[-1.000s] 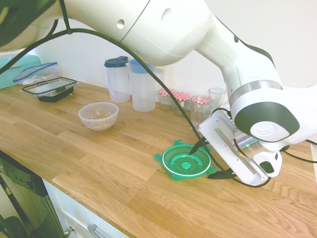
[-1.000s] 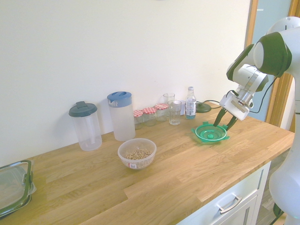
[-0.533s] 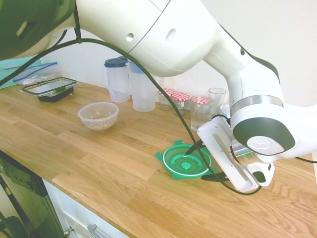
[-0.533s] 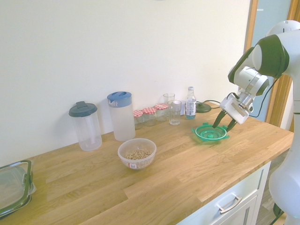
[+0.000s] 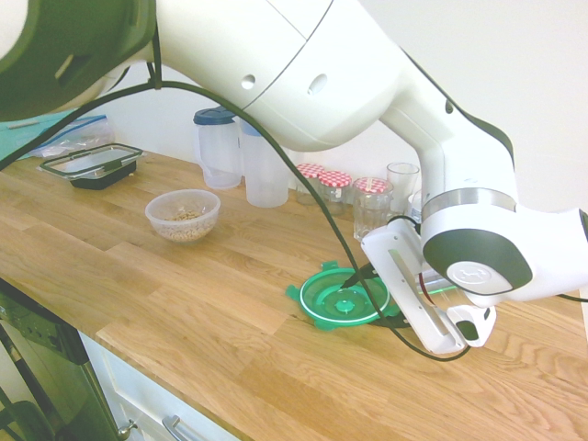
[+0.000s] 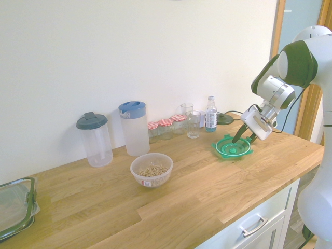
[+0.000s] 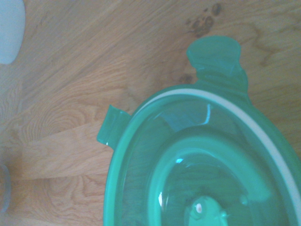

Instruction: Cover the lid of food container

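Lid (image 5: 333,308), round, green, translucent plastic: we list it lying on the wooden table (image 5: 230,354), well apart from the food container (image 5: 182,217), which stands uncovered.

End effector (image 6: 242,142): dark tapering fingers, spread apart at the lid, one reaching over its inner face and the other near the rim. We record it as released, with no grip closed on the plastic; whether either finger touches the lid, we cannot tell.

Step in hand: by our judgement, lining up to pick up the lid. Next move: settle the fingers on either side of the rim, close them, then lift and carry the lid to the bowl. The pale ring facing up may be a seal, in which case we would expect a turn-over before seating. A grip on a projecting tab could let the disc tilt or slip.

Materials and shapes: lid with glossy surface, raised concentric ridges, small central boss and flat tabs jutting from the edge. Food container, a clear, slightly cloudy plastic bowl, round-rimmed, narrowing to its base; contents beige, small, loose and grainy. Table of warm timber strips, the grain fine and streaked, with dark knot marks (image 7: 203,23) beside the lid. Jars (image 5: 372,207) of clear glass, capped in red-and-white check.
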`<state>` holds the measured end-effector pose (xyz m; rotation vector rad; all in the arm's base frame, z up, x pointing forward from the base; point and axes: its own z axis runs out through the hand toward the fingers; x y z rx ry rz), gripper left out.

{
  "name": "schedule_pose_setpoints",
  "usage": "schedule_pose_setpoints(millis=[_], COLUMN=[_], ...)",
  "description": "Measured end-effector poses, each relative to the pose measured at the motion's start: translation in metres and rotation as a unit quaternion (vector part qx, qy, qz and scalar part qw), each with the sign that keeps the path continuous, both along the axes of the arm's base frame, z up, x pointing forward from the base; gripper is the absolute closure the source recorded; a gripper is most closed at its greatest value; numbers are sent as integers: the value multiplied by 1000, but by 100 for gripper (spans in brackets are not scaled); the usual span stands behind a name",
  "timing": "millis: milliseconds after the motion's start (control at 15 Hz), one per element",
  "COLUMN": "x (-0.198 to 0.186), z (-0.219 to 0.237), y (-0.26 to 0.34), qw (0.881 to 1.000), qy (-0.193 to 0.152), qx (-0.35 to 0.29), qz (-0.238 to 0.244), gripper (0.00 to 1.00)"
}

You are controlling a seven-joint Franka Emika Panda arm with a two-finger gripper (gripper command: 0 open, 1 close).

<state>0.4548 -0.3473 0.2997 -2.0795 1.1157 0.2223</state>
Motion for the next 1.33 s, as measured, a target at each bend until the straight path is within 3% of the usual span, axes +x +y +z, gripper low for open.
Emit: schedule_pose_setpoints(millis=[867, 1000, 1133, 1333], x=[-10, -13, -10, 4], z=[-17, -11, 18, 123], y=[4, 6, 10, 49], qw=[1000, 1000, 997, 986], qy=[3, 14, 30, 47], qx=[14, 10, -35, -134], qz=[1, 25, 69, 93], gripper=[100, 100, 100, 100])
